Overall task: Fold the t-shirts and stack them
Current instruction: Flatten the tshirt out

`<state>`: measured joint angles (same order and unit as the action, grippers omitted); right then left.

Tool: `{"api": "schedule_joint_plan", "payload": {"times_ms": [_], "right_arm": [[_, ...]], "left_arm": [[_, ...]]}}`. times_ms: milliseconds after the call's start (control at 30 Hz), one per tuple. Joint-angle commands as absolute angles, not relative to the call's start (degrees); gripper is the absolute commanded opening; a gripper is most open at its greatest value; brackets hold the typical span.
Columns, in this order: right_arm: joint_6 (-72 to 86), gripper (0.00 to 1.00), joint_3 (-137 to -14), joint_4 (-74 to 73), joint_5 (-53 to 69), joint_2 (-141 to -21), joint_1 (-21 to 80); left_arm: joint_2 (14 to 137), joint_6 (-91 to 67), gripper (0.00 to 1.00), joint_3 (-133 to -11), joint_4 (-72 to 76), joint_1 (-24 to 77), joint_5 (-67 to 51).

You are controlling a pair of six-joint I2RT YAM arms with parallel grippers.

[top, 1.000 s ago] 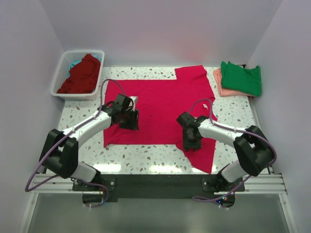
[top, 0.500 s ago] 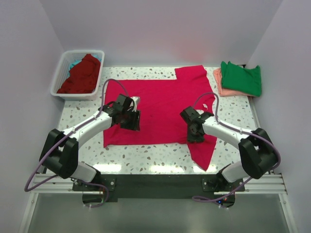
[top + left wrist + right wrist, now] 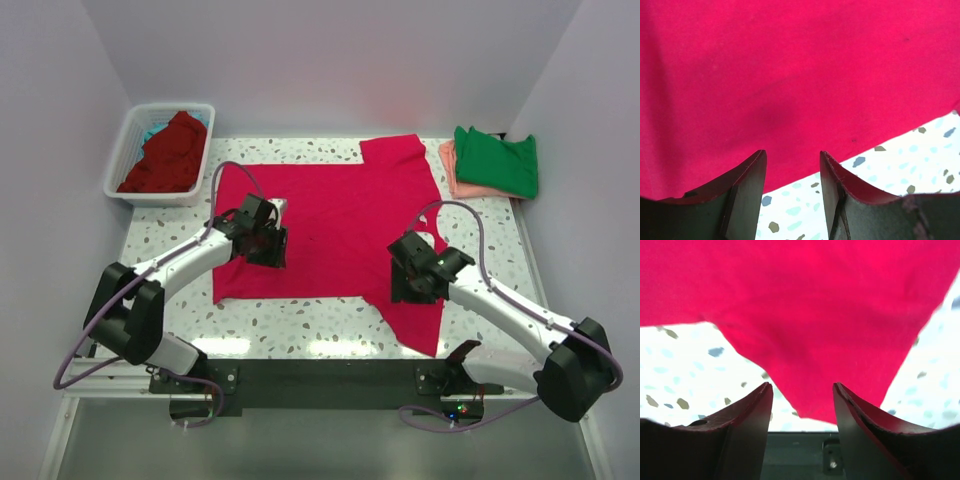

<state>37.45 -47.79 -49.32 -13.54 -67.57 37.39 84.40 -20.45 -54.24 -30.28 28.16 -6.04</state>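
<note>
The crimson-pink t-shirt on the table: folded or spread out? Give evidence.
Spread out: the crimson-pink t-shirt lies flat on the table, its whole outline showing, no part visibly folded over.

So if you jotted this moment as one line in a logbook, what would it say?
crimson-pink t-shirt spread flat | left gripper open over it | right gripper open over its near sleeve | not yet folded

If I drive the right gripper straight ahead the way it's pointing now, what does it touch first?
Most likely the crimson-pink t-shirt. The right gripper is open and aimed at the sleeve lying on the table. Depth is hard to judge from the wrist view, but nothing else shows in between.
</note>
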Motion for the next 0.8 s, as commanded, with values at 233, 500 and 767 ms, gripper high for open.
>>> {"api": "schedule_joint_plan", "payload": {"times_ms": [233, 500, 767], "right_arm": [[58.53, 0.34, -41.31, -67.31, -16.17, -61.79, 37.71], [61.34, 0.42, -40.08, -69.7, -12.57, -61.7, 37.71], [62.4, 0.46, -39.56, -68.56, -14.15, -63.37, 37.79]], "left_arm": [[83.68, -27.15, 0.51, -57.04, -31.2, 28.3, 5.0], [80.33, -27.6, 0.5, -55.11, -33.66, 27.69, 7.82], [79.19, -26.55, 0.5, -55.72, -32.96, 26.2, 5.72]]}}
